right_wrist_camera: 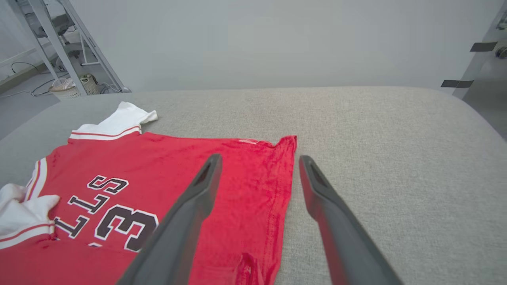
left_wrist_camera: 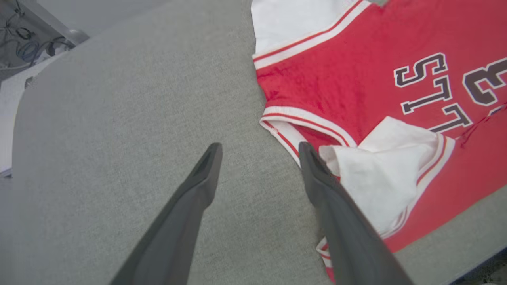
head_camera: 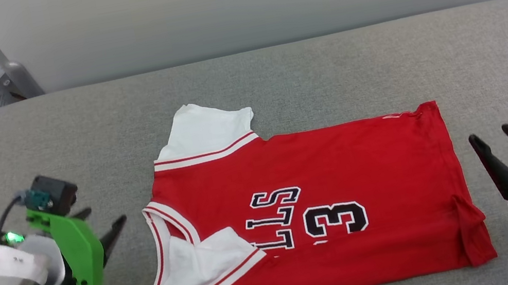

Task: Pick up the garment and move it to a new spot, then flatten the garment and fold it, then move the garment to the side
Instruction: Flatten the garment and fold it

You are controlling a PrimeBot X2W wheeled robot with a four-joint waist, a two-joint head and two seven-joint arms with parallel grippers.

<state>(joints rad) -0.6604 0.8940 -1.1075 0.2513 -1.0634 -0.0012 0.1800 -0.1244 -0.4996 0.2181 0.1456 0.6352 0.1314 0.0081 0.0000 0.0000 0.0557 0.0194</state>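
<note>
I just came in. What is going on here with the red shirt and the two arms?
A two-armed robot is folding a red jersey on a grey padded table. Its near edge is folded over the bottom of the lettering and the near sleeve tucked in; the far sleeve sticks out. The left gripper, by the collar, and the right gripper, by the hem, are open and hold nothing.

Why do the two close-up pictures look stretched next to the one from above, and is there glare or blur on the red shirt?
Head view: soft even light, no glare on the garment, lettering crisp. Left wrist view: wide lens, so the left tool looms oversized, its fingers soft-edged. Right wrist view: same stretch on the right tool; the print is readable, shadows faint.
</note>
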